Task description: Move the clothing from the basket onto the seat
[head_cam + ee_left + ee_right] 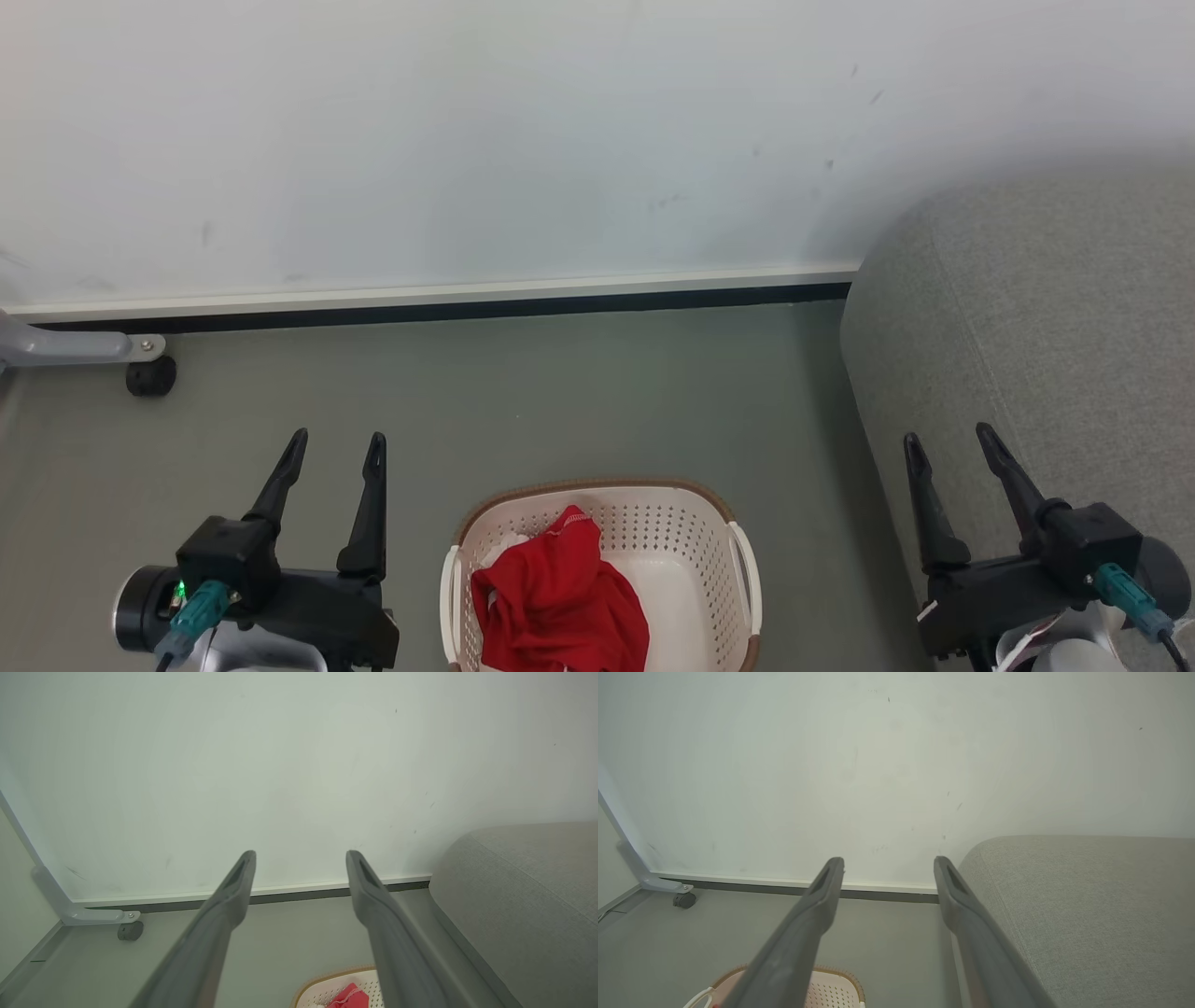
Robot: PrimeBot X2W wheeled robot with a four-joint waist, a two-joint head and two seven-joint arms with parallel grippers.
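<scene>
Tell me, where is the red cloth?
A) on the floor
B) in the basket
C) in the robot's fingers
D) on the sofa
B: the red cloth lies bunched inside the basket, against its left wall.

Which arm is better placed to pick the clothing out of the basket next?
Left, probably. Both grippers are open and empty, but the left gripper stands nearer the red clothing, which is heaped in the left side of the basket; the right gripper is over by the seat.
</scene>
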